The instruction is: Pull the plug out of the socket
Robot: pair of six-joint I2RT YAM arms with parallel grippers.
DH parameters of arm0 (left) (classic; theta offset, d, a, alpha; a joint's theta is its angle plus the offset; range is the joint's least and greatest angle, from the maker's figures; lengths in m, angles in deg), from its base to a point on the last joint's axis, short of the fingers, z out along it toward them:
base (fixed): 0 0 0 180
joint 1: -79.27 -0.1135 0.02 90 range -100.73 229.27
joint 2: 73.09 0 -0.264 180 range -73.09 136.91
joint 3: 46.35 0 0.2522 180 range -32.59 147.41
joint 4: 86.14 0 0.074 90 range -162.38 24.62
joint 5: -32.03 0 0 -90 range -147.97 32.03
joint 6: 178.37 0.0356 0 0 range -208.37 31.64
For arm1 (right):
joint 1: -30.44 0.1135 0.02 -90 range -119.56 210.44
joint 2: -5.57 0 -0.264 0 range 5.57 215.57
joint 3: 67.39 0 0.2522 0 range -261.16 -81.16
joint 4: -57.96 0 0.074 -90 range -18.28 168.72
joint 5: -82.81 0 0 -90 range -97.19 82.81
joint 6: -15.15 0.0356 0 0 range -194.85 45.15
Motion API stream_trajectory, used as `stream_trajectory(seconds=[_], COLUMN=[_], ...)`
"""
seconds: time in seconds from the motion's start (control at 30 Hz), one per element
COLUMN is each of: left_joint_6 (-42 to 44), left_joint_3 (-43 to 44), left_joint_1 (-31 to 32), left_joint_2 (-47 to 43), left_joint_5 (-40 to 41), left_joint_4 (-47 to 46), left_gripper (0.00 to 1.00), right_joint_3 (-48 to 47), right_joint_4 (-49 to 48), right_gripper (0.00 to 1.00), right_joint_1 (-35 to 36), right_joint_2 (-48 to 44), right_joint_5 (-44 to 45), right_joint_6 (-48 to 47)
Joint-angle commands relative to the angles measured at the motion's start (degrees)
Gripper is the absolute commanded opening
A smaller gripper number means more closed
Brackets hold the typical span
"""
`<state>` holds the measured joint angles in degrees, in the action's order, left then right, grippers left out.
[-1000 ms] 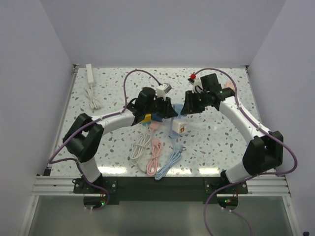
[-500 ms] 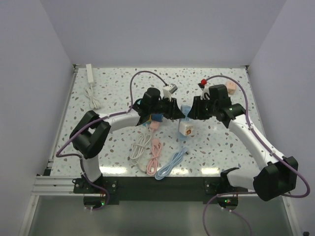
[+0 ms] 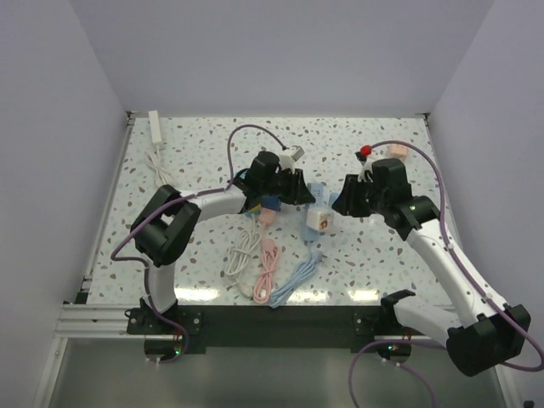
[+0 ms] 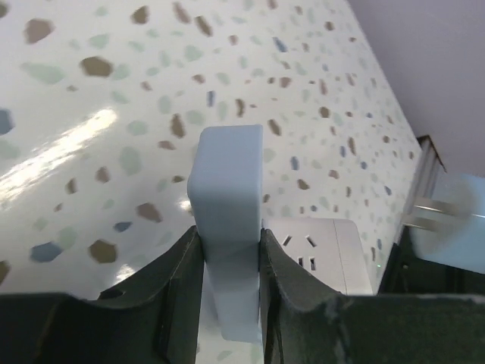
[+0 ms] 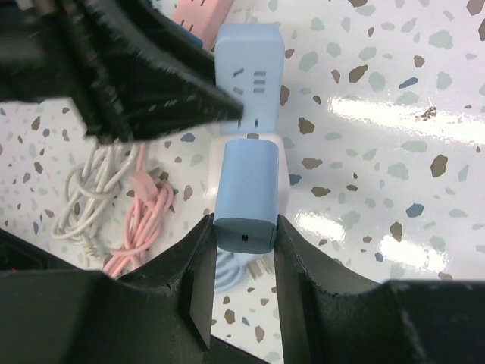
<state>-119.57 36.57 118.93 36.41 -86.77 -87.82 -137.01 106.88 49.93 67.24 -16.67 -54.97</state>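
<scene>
Right wrist: pinching plug (image 5: 244, 189) with right pincer (image 5: 242, 227), apparently clear of socket (image 5: 250, 72) pinched in left pincer (image 4: 227, 246). Looks pulled free; next, lower both gently, then release.

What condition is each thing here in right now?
Light blue plastic socket strip: clamped in left pincer, visible slots empty.
Light blue rectangular plug: unplugged, prongs bare, clamped in right pincer.
White cube socket: plugged into the socket strip, held up with it.
White cable, pink cable, blue cable: coiled, lying loose.
</scene>
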Motion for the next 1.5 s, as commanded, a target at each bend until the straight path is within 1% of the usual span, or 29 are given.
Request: stream_trajectory(seconds=[0.0, 0.1, 0.17, 0.2, 0.27, 0.33, 0.37, 0.43, 0.47, 0.5, 0.57, 0.6, 0.63, 0.7, 0.73, 0.8, 0.87, 0.9, 0.93, 1.0, 1.03, 1.07, 1.1, 1.13, 1.2, 1.27, 1.33, 1.43, 1.47], left_joint_6=[0.44, 0.53, 0.44, 0.09, -0.52, -1.75, -2.19, -3.16, -3.43, -3.78, -4.04, -4.30, -4.31, -4.22, -4.31, -4.83, -5.27, -5.62, -5.71, -5.98, -6.15, -6.33, -6.24, -6.24, -5.98, -5.89, -5.63, -5.54, -5.45], left_joint_3=[0.53, 0.71, 0.88, 1.14, 1.32, 1.76, 1.94, 2.46, 2.64, 2.64, 2.38, 1.85, 1.59, 0.54, 0.18, -0.78, -1.49, -1.84, -2.02, -2.02, -2.02, -1.76, -1.58, -1.32, -0.35, 0.44, 1.23, 1.76, 2.54], left_joint_1=[-3.10, -3.18, -3.18, -3.27, -3.27, -3.27, -3.27, -3.10, -3.01, -3.10, -3.01, -3.10, -3.01, -3.01, -3.10, -3.01, -3.10, -3.10, -3.01, -3.10, -3.10, -3.01, -3.10, -3.10, -3.01, -3.01, -3.01, -3.01, -3.10], left_joint_2=[2.66, 2.74, 2.40, 2.22, 1.78, 1.17, 0.29, -0.85, -2.34, -3.14, -5.68, -6.30, -7.09, -8.76, -9.47, -9.91, -10.26, -10.44, -10.70, -10.62, -10.44, -10.27, -10.09, -9.74, -9.21, -8.60, -7.81, -7.02, -6.58], left_joint_5=[9.02, 8.58, 8.23, 7.88, 6.92, 4.99, 4.37, 2.79, 2.43, 1.82, 1.46, 1.38, 1.55, 1.81, 1.99, 1.73, 1.81, 2.08, 2.43, 2.60, 2.69, 2.69, 2.87, 3.39, 4.27, 5.67, 6.47, 7.96, 9.01], left_joint_4=[3.93, 4.10, 3.31, 3.05, 1.74, 0.42, -0.02, -0.55, -0.55, -0.55, -0.38, -0.38, -0.12, 0.24, 0.41, 0.50, 0.94, 0.77, 0.76, 1.38, 1.64, 1.73, 2.34, 2.96, 4.53, 5.42, 6.83, 7.53, 8.58], left_gripper=[0.00, 0.00, 0.00, 0.00, 0.00, 0.00, 0.00, 0.00, 0.00, 0.00, 0.00, 0.00, 0.00, 0.00, 0.00, 0.00, 0.00, 0.00, 0.00, 0.00, 0.00, 0.00, 0.00, 0.00, 0.00, 0.00, 0.00, 0.00, 0.00], right_joint_3=[-4.08, -5.05, -5.14, -5.14, -5.23, -5.67, -5.93, -6.81, -6.98, -7.33, -10.49, -14.59, -16.11, -17.96, -18.41, -20.85, -24.28, -28.30, -30.08, -35.08, -36.42, -37.73, -40.10, -41.25, -43.01, -42.32, -38.82, -34.68, -31.45], right_joint_4=[4.74, 6.50, 7.12, 7.21, 7.38, 6.86, 6.16, 4.93, 2.31, 0.98, 0.43, 1.66, 1.76, -2.71, -5.77, -7.90, -7.57, -6.78, -5.99, -5.02, -4.05, -3.70, -3.17, -2.12, -1.50, -2.54, -5.34, -6.23, -7.55], right_gripper=[0.00, 0.00, 0.00, 0.00, 0.00, 0.00, 0.00, 0.00, 0.00, 0.00, 0.00, 0.00, 0.00, 0.00, 0.00, 0.00, 0.00, 0.00, 0.00, 0.00, 0.05, 0.21, 0.30, 0.50, 0.66, 0.75, 0.81, 0.83, 0.83], right_joint_1=[0.03, 0.11, 0.03, 0.11, -0.06, -0.50, -0.76, -3.91, -5.93, -10.13, -13.32, -15.68, -16.40, -17.46, -17.64, -18.86, -19.40, -21.14, -21.50, -22.47, -22.91, -23.61, -23.88, -24.14, -24.76, -24.85, -24.85, -24.85, -24.76], right_joint_2=[-3.05, -3.66, -4.27, -4.19, -2.53, -0.07, 3.60, 7.39, 9.07, 13.17, 18.72, 25.62, 28.30, 33.40, 34.65, 36.84, 41.85, 43.95, 47.19, 50.29, 51.52, 53.97, 54.86, 55.92, 56.63, 55.32, 51.02, 43.56, 41.45], right_joint_5=[0.43, -0.72, 1.46, 4.26, 13.83, 19.47, 27.15, 32.13, 32.59, 31.63, 31.97, 32.58, 31.89, 29.17, 29.34, 28.64, 26.27, 26.00, 25.56, 26.00, 26.61, 26.44, 26.26, 25.91, 24.69, 23.81, 23.19, 20.83, 16.29], right_joint_6=[0.42, 0.77, 0.78, 1.04, 2.62, 3.84, 4.63, 6.48, 7.10, 7.80, 9.99, 11.22, 12.63, 12.20, 12.98, 13.87, 14.75, 14.92, 14.93, 15.19, 15.71, 15.80, 15.89, 15.98, 15.72, 15.19, 14.58, 14.40, 13.79])
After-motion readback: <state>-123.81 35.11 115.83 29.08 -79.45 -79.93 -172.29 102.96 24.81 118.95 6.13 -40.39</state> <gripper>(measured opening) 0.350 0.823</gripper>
